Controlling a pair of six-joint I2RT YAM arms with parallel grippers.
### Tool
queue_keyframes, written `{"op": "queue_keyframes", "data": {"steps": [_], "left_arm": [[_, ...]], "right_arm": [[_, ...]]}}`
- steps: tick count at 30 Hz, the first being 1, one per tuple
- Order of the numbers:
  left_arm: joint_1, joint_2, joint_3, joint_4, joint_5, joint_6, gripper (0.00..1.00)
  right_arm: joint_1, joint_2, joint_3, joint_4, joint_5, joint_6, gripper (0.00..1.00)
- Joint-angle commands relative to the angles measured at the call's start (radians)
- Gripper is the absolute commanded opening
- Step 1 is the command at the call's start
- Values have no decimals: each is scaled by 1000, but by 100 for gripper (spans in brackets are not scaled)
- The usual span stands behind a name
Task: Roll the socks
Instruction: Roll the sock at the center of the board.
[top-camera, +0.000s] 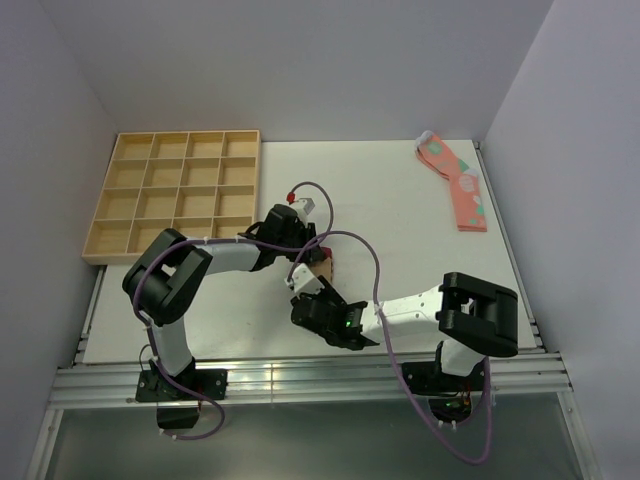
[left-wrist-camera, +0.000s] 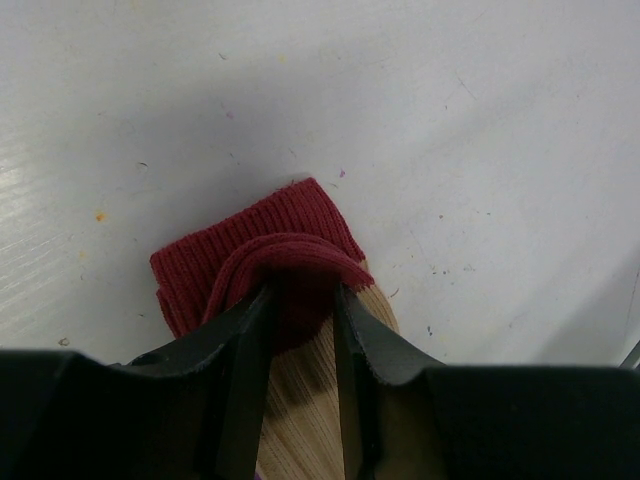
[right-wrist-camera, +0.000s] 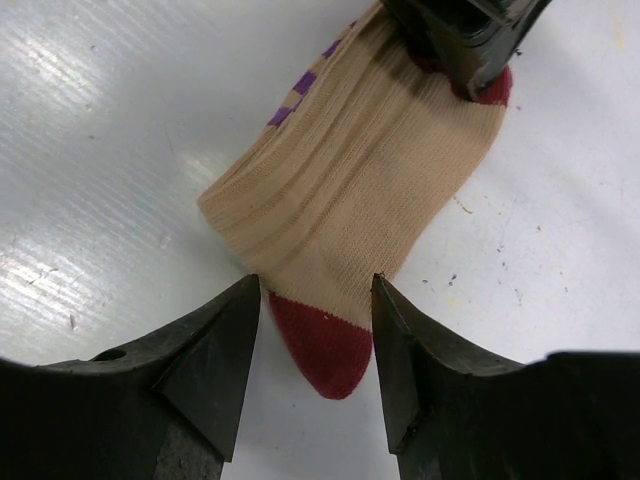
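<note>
1. The tan sock lies mid-surface, close in front of both arms and between them.
2. Its long axis runs from the maroon toe, at the near end, away to the maroon cuff at the far end.
3. The left fingers are clenched on the cuff, and the ribbed edge bunches up between them.
4. The right fingers are spread. The toe sits in the gap between the two tips and is not pinched.
5. Key relation: the right arm is the nearer one to the toe, and the sock stretches straight away from it toward the left arm's hold. We judge that a roll would run toe to cuff along that axis.
6. No rolled bulk shows at the toe end, so we judge the roll not yet begun.
7. A pink sock lies flat at the far right, well apart, with neither arm on it.
8. A wooden tray sits at the far left.
</note>
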Motion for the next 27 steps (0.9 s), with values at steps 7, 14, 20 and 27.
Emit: {"op": "queue_keyframes", "data": {"steps": [7, 14, 20, 27], "left_arm": [[12, 26, -1, -95, 2, 40, 36], [23, 40, 10, -99, 28, 51, 36], [37, 49, 25, -110, 47, 48, 36], [45, 51, 39, -116, 65, 46, 36]], "right_arm": [[-5, 26, 45, -2, -63, -17, 56], [-4, 17, 62, -54, -51, -25, 56], [-6, 43, 90, -100, -81, -34, 56], [-15, 103, 131, -132, -86, -46, 57]]}}
